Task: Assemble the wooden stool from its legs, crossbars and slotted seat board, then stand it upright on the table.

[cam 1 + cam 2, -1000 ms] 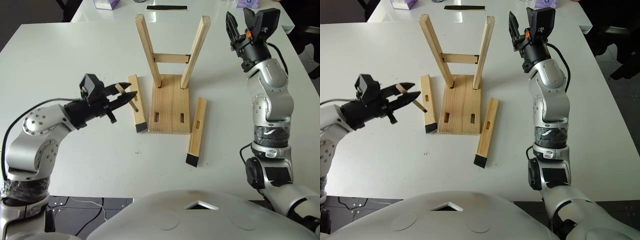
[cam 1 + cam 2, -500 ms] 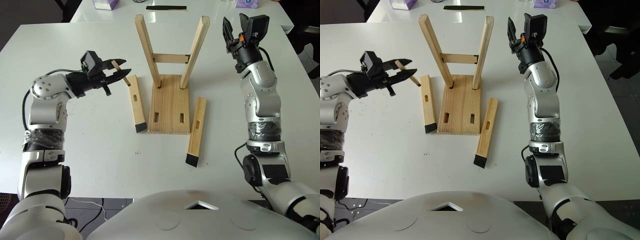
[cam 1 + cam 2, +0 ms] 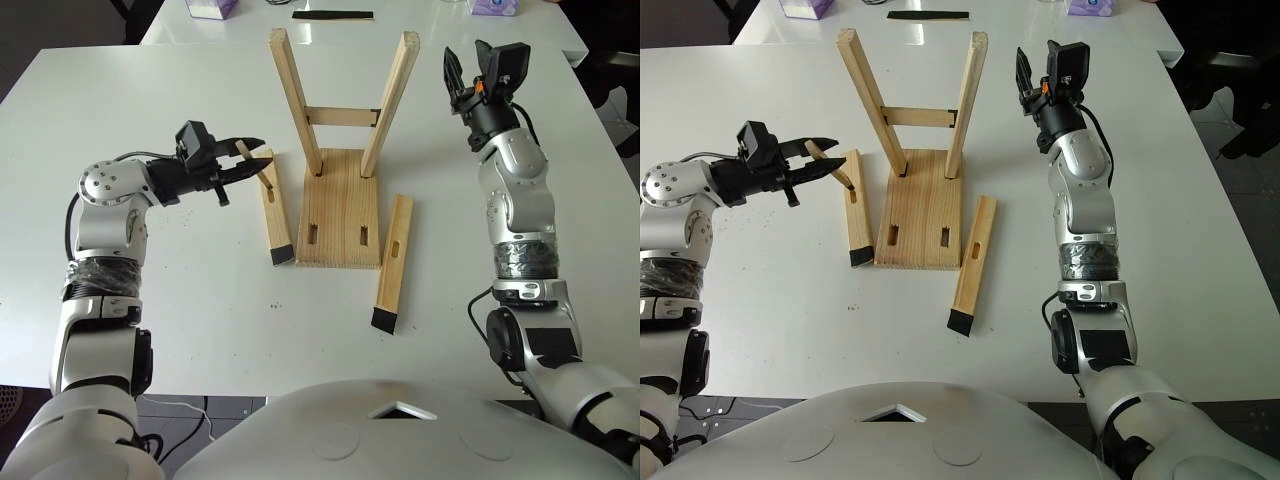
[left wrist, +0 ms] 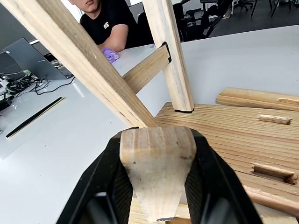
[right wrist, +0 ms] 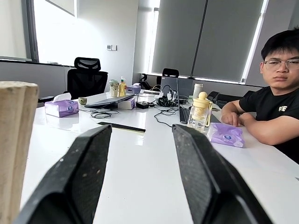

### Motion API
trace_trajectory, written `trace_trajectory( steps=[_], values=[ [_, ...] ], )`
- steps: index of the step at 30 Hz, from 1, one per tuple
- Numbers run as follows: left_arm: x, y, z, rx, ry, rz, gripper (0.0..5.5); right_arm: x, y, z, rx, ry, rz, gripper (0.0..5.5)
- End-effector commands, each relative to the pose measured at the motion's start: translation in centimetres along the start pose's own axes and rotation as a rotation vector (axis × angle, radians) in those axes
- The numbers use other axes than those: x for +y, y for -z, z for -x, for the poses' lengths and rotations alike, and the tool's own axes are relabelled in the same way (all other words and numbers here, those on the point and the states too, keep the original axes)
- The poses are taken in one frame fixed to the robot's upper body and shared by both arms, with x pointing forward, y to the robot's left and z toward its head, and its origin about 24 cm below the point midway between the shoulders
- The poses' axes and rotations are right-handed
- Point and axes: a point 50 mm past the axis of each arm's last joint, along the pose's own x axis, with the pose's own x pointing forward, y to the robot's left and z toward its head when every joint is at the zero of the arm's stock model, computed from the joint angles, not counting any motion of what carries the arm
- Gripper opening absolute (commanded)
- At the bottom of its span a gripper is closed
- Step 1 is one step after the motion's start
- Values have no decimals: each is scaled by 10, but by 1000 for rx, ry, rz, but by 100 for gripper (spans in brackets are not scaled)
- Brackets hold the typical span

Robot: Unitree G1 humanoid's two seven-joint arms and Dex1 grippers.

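We are working around the seat board (image 3: 341,208), a flat rectangular slab of pale, straight-grained wood lying on the smooth white table (image 3: 200,290). Two square-section legs (image 3: 296,100) are standing in the slots at its far end, leaning slightly outward, with a thin fixed crossbar (image 3: 343,116) joining them partway up. Two narrow empty slots (image 3: 312,234) are showing near the board's closer end. Our left hand (image 3: 258,160) is hovering just left of the seat board, its black fingers (image 4: 105,182) clenched on a short crossbar (image 4: 158,163) whose cut end is showing layered, rough grain. A left loose leg (image 3: 272,205) is lying just beside the board's left edge, and a right loose leg (image 3: 392,262) with an oval mortise is lying beside the right edge; both are ending in black tips. Our right hand (image 3: 466,68) is raised beyond the board's right side, spread wide and grasping nothing.
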Motion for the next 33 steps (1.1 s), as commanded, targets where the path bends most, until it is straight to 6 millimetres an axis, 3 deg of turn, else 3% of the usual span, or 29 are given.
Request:
trace_trajectory(
  steps=[1,14,23,33],
  values=[
    [-11,8,0,14,35,31,132,1,3,0,12,-16,6,239],
    [-23,16,13,85,119,72,132,0,9,3,24,-14,2,239],
    [-43,4,22,93,254,115,132,0,16,10,37,9,-4,239],
    [-21,5,14,195,377,138,132,5,27,13,67,17,-18,239]
  ],
)
